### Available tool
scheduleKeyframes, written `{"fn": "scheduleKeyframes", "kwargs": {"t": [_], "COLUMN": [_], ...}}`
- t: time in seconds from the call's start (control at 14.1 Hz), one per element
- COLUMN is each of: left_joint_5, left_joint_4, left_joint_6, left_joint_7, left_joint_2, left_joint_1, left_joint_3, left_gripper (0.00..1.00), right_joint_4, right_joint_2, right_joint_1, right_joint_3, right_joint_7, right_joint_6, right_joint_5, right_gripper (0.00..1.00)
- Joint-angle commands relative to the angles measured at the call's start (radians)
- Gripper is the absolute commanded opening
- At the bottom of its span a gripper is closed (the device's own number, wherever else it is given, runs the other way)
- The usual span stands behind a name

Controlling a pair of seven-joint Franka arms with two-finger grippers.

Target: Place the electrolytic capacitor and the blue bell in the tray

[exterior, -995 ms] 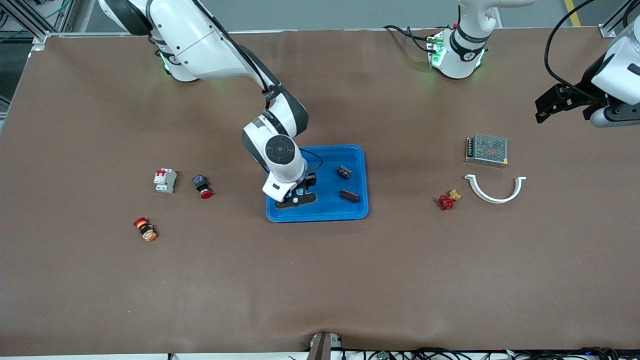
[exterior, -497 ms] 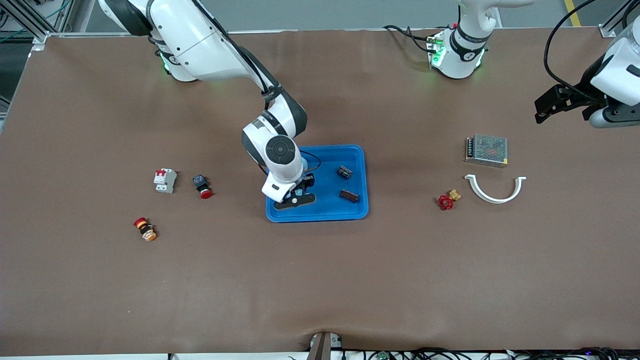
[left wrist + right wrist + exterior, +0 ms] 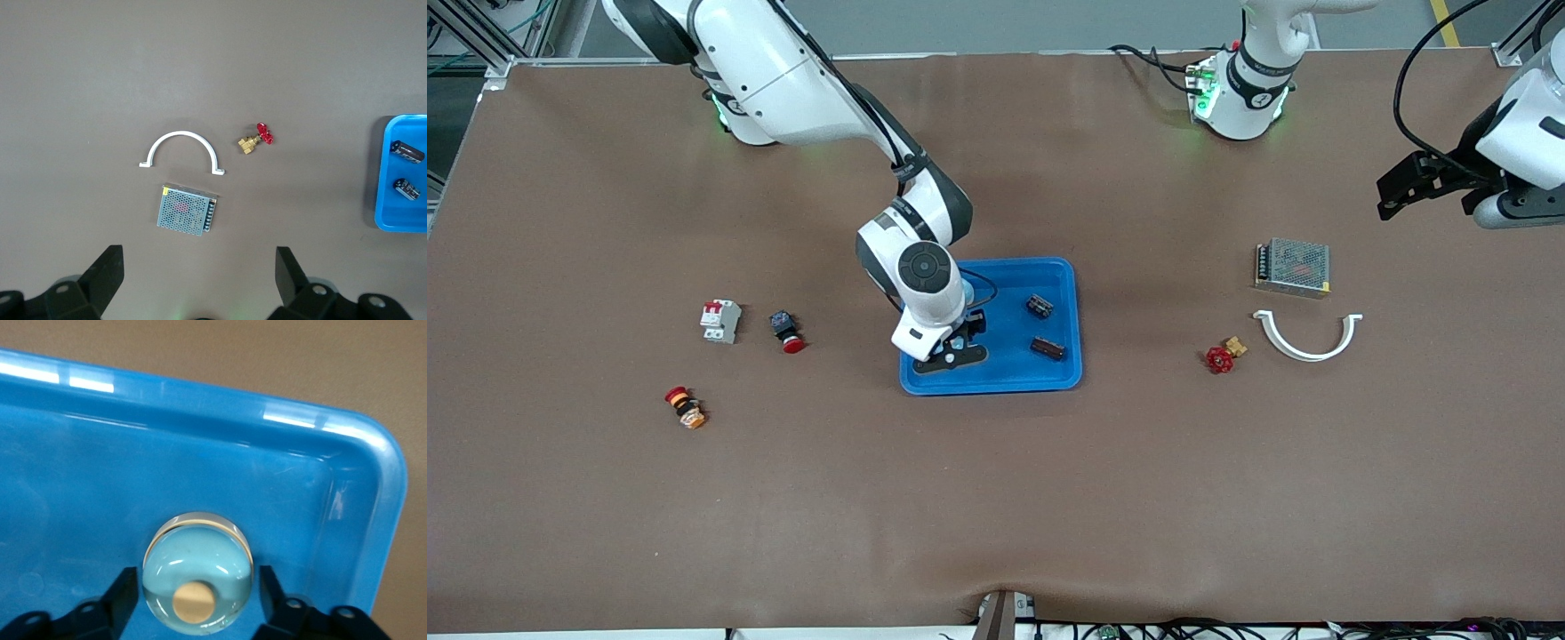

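The bright-blue tray (image 3: 1063,277) lies mid-table. Two dark electrolytic capacitors (image 3: 1039,306) (image 3: 1048,348) lie in it, at the end toward the left arm; they also show in the left wrist view (image 3: 407,151). My right gripper (image 3: 953,354) is low in the tray's corner nearest the front camera, toward the right arm's end. In the right wrist view the blue bell (image 3: 198,577) sits on the tray floor (image 3: 80,487) between my right gripper's (image 3: 198,590) fingers, which stand open with a thin gap each side. My left gripper (image 3: 1400,191) is open and empty, up over the table's left-arm end.
A metal mesh power supply (image 3: 1292,265), a white curved clip (image 3: 1307,338) and a red-handled brass valve (image 3: 1221,357) lie toward the left arm's end. A white breaker (image 3: 720,321), a red push button (image 3: 787,331) and a red-and-orange button (image 3: 685,407) lie toward the right arm's end.
My right gripper has shifted very slightly in the tray's corner. The left arm has barely moved.
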Motion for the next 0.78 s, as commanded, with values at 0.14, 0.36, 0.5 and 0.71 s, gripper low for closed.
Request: {"fn": "scheduleKeyframes", "kwargs": {"t": [0.14, 0.36, 0.5, 0.71], "left_joint_5": [-0.017, -0.017, -0.017, -0.018], "left_joint_4": [0.024, 0.019, 0.011, 0.010], "left_joint_6": [-0.017, -0.023, -0.026, -0.025], "left_joint_7": [0.023, 0.022, 0.022, 0.020], "left_joint_2": [0.001, 0.001, 0.001, -0.004], "left_joint_1": [0.002, 0.001, 0.002, 0.004], "left_joint_3": [0.001, 0.001, -0.003, -0.005], "left_gripper": [1.00, 1.00, 1.00, 1.00], "right_joint_4": [0.010, 0.007, 0.002, 0.001], "right_joint_2": [-0.084, -0.224, -0.333, -0.498], "right_joint_1": [-0.003, -0.002, -0.002, -0.006], "right_joint_3": [-0.001, 0.002, 0.002, 0.003], "right_joint_7": [0.023, 0.032, 0.045, 0.025], "right_joint_6": [-0.085, -0.249, -0.372, -0.556], "right_joint_5": [-0.009, -0.003, -0.001, -0.001], "right_gripper": [1.00, 1.00, 1.00, 1.00]}}
